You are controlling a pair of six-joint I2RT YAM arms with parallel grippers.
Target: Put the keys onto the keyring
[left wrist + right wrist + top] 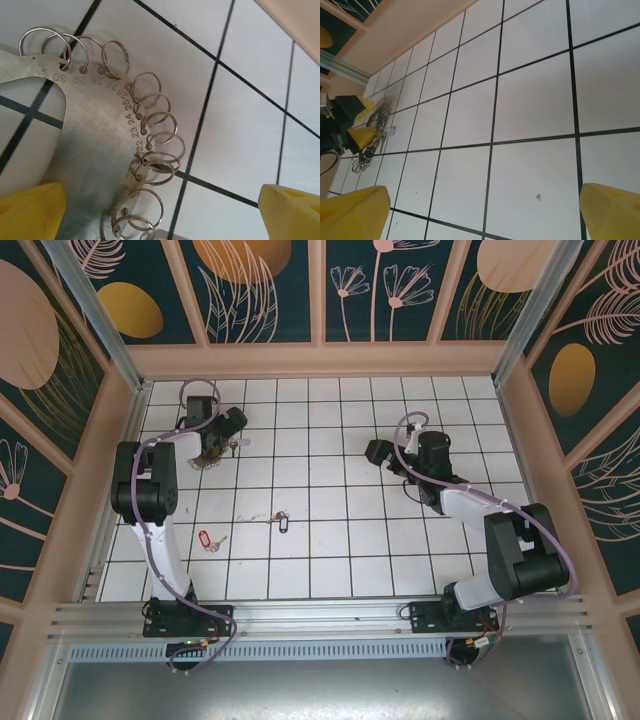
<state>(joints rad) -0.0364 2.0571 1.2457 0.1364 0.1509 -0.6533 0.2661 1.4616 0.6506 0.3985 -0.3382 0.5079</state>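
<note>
The keyring (100,150) is a curved flat metal plate with stamped numbers and a fringe of split rings along its edge. It lies on the tiles at the back left (213,453). My left gripper (226,438) hovers right over it, open, and the plate lies below the gap between the yellow fingertips (30,212). Two keys lie apart on the tiles nearer the front: one with a dark blue tag (281,521) and one with a red tag (207,538). My right gripper (372,452) is open over bare tiles at the centre right, holding nothing (480,215).
The white tiled floor (330,560) is walled by a peach frame (320,360) on three sides. In the right wrist view the left gripper (357,122) and the keyring (367,155) sit far off by the wall.
</note>
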